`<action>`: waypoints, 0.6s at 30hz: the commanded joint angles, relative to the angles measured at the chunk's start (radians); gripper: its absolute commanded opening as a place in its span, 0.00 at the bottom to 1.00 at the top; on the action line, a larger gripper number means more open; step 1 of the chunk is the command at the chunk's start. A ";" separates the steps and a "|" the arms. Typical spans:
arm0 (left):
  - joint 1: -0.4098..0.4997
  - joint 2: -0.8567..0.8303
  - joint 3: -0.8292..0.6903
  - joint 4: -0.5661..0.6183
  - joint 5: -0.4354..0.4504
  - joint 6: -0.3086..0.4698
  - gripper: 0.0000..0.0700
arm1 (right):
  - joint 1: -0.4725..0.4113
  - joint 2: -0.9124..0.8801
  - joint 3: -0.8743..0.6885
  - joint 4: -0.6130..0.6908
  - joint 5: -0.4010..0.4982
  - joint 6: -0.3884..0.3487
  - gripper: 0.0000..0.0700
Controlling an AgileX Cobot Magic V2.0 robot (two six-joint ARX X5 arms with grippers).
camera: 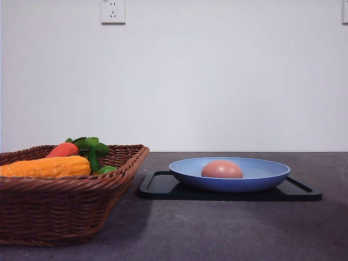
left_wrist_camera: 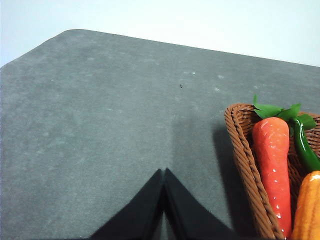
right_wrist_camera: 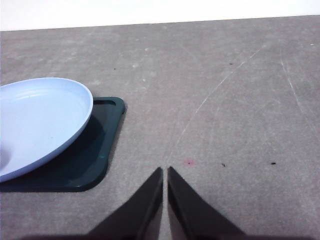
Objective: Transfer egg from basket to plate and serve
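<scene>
A reddish-brown egg sits in the middle of a light blue plate, its lower half hidden behind the plate's raised rim in the front view. The plate rests on a flat black tray on the dark grey surface, toward the right side. The wrist camera on the right arm catches only part of the plate and the right end of the tray; the egg lies outside that crop. Toward the left edge of the surface stands a brown wicker basket, cut off by the frame, holding an orange-red carrot with green leaves, a yellow-orange piece of produce that is hard to identify, and something green tucked mostly out of sight behind it. The left wrist view shows the basket's corner with the carrot lying along its wall and a slim green item beside it, partly cropped. The left hand has its dark fingertips pressed together, gripping nothing, over bare surface near the basket. The right hand is likewise drawn together to a thin slit and empty, poised above bare surface beside the tray, touching neither tray nor plate.
</scene>
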 commanded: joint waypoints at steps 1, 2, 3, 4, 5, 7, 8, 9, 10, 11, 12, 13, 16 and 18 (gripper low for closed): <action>0.002 -0.002 -0.023 -0.013 0.002 0.015 0.00 | 0.002 -0.002 -0.005 0.010 0.001 0.017 0.00; 0.002 -0.002 -0.023 -0.013 0.002 0.015 0.00 | 0.002 -0.002 -0.005 0.010 0.001 0.017 0.00; 0.002 -0.002 -0.023 -0.013 0.002 0.015 0.00 | 0.002 -0.002 -0.005 0.010 0.001 0.017 0.00; 0.002 -0.002 -0.023 -0.013 0.002 0.015 0.00 | 0.002 -0.002 -0.005 0.010 0.001 0.017 0.00; 0.002 -0.002 -0.023 -0.013 0.002 0.015 0.00 | 0.002 -0.002 -0.005 0.010 0.001 0.017 0.00; 0.002 -0.002 -0.023 -0.013 0.002 0.015 0.00 | 0.002 -0.002 -0.005 0.010 0.001 0.017 0.00; 0.002 -0.002 -0.023 -0.013 0.002 0.015 0.00 | 0.002 -0.002 -0.005 0.010 0.001 0.017 0.00; 0.002 -0.002 -0.023 -0.013 0.002 0.015 0.00 | 0.002 -0.002 -0.005 0.010 0.001 0.017 0.00; 0.002 -0.002 -0.023 -0.013 0.002 0.015 0.00 | 0.002 -0.002 -0.005 0.010 0.001 0.017 0.00; 0.002 -0.002 -0.023 -0.013 0.002 0.015 0.00 | 0.002 -0.002 -0.005 0.010 0.001 0.017 0.00; 0.002 -0.002 -0.023 -0.013 0.002 0.015 0.00 | 0.002 -0.002 -0.005 0.010 0.001 0.017 0.00; 0.002 -0.002 -0.023 -0.013 0.002 0.015 0.00 | 0.002 -0.002 -0.005 0.010 0.001 0.017 0.00; 0.002 -0.002 -0.023 -0.013 0.002 0.015 0.00 | 0.002 -0.002 -0.005 0.010 0.001 0.017 0.00; 0.002 -0.002 -0.023 -0.013 0.002 0.015 0.00 | 0.002 -0.002 -0.005 0.010 0.001 0.017 0.00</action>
